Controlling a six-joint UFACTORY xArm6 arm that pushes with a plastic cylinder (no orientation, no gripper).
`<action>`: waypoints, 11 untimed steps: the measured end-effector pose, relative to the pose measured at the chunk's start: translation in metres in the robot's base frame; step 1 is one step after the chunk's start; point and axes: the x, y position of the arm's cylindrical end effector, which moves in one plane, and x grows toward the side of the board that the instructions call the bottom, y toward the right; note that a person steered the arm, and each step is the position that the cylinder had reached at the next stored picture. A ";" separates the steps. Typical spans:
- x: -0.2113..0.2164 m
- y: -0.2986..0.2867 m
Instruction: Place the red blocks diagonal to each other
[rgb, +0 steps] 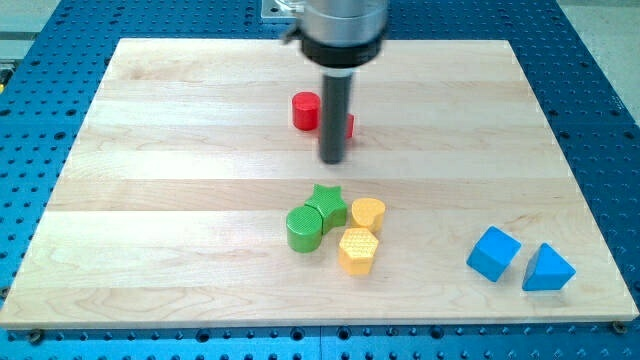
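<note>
A red cylinder (305, 111) stands on the wooden board (150, 150) near the upper middle. A second red block (348, 126) shows only as a sliver just to the right of the rod, mostly hidden, so its shape cannot be made out. My tip (332, 160) rests on the board just below and between the two red blocks, close to the hidden one. Whether it touches either block cannot be told.
A green star (327, 202), a green cylinder (304, 229), a yellow heart-like block (368, 213) and a yellow hexagon (358, 250) cluster below the middle. A blue cube (494, 253) and a blue triangular block (547, 268) sit at the lower right.
</note>
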 end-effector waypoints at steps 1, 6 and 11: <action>-0.003 -0.052; -0.051 0.017; -0.051 0.114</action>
